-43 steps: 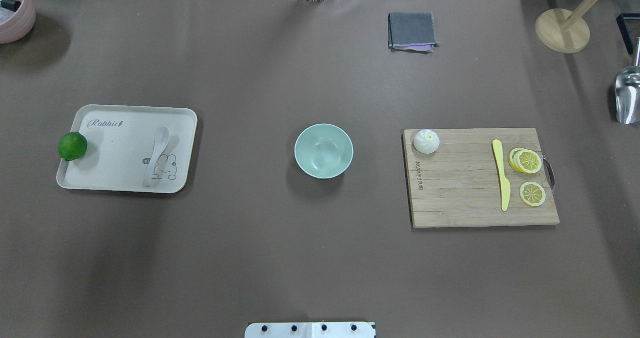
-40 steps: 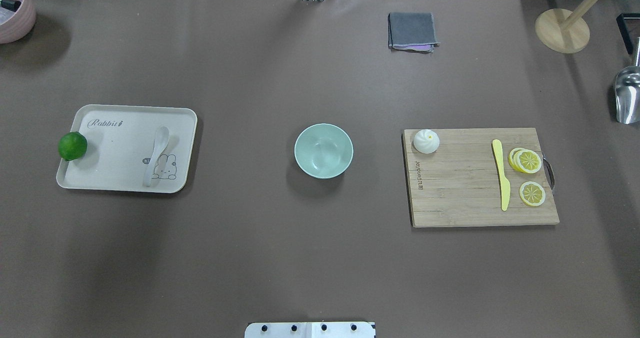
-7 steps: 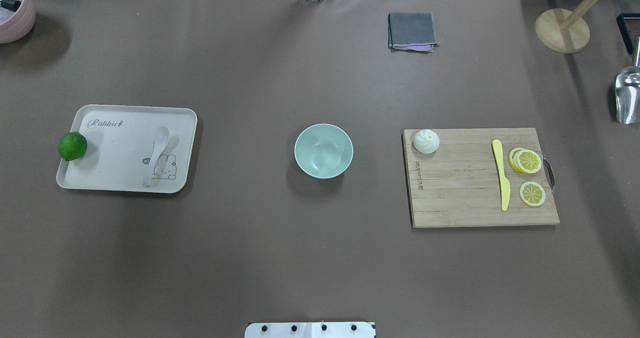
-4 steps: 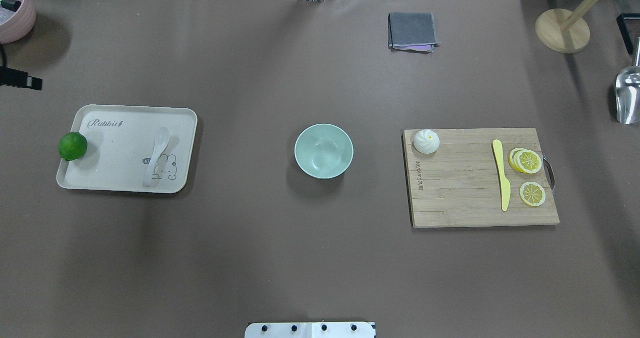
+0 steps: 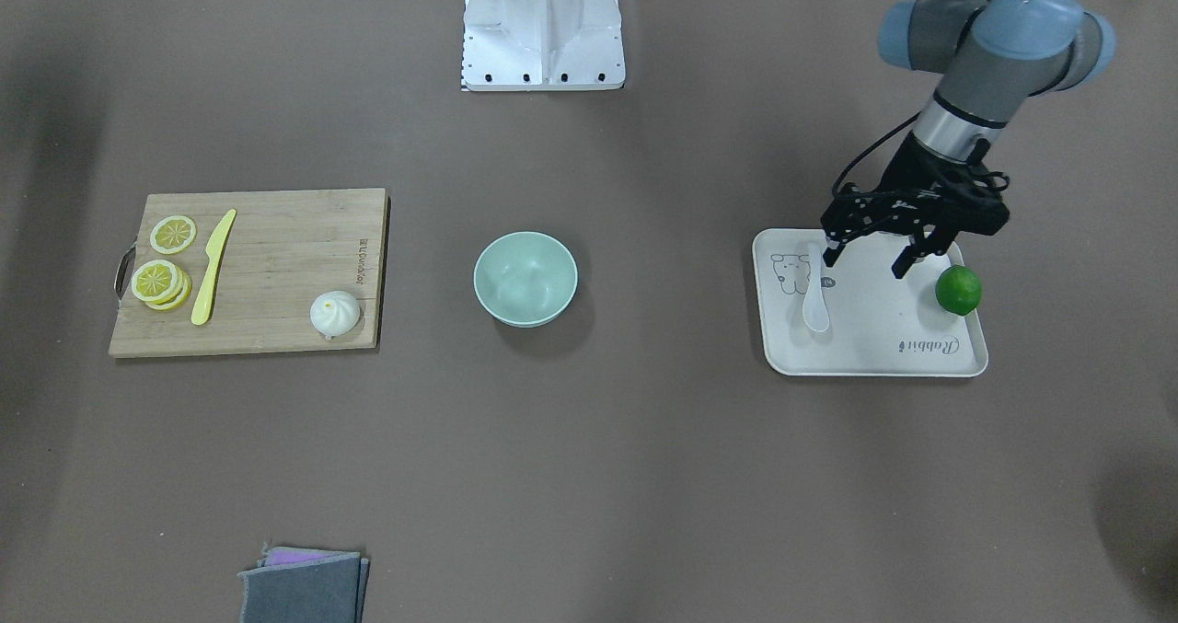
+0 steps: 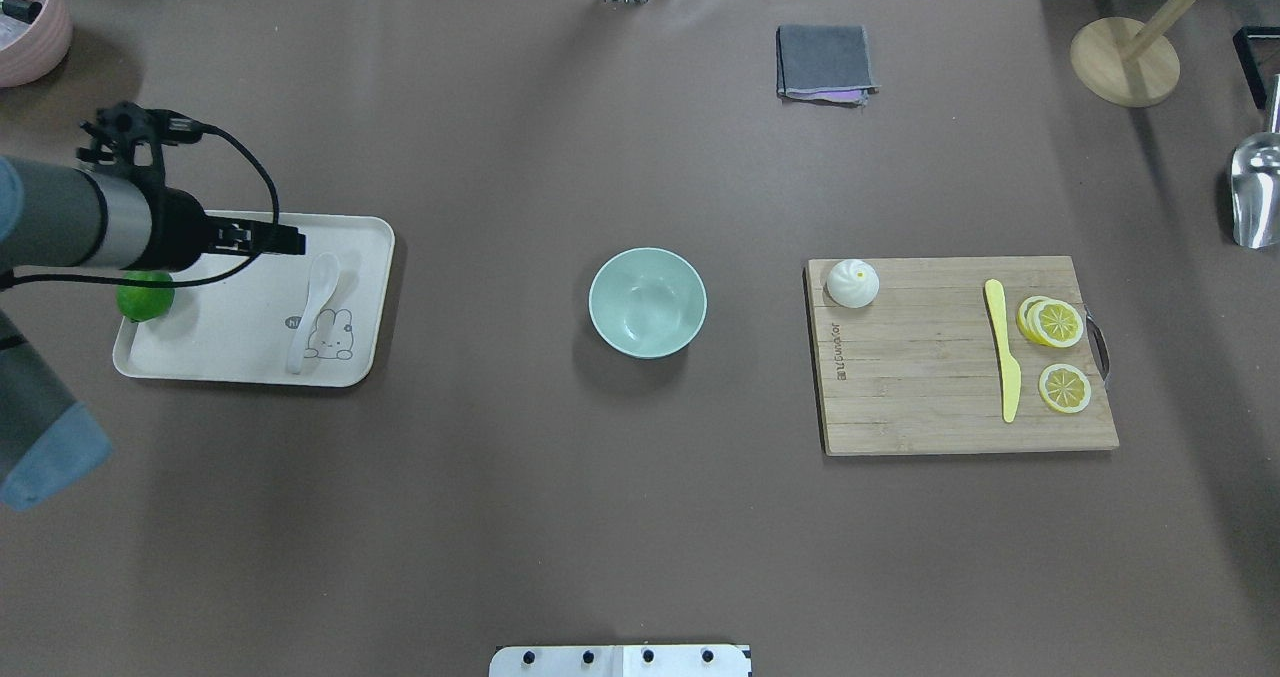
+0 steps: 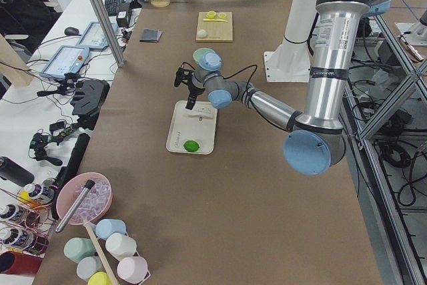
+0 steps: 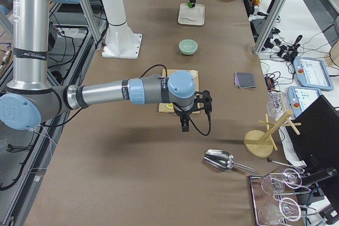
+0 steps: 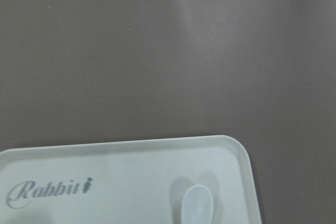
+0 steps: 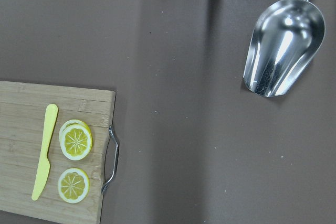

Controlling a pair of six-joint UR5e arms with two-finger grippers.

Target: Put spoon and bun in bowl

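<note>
Lying on the tray (image 5: pixel 883 328) near the table's left edge, the spoon (image 5: pixel 815 299) is not yet grasped. Reaching it is judged the step in hand, and a shift over its handle, then a descent, is called for. The left gripper (image 5: pixel 865 264) is held above the tray, pointed down, jaws spread.

We are viewing bare table (image 5: pixel 644 439) lying all around the bowl (image 5: pixel 525 273). On the tray (image 5: pixel 874 370), the lime (image 5: pixel 958 290) is sitting at the rim, well apart from the spoon (image 5: pixel 815 301); the left gripper (image 5: pixel 865 266) is hanging over the gap, jaws spread. On the cutting board (image 5: pixel 276 246), the bun (image 5: pixel 335 314) is standing clear of the knife (image 5: pixel 213 266).
</note>
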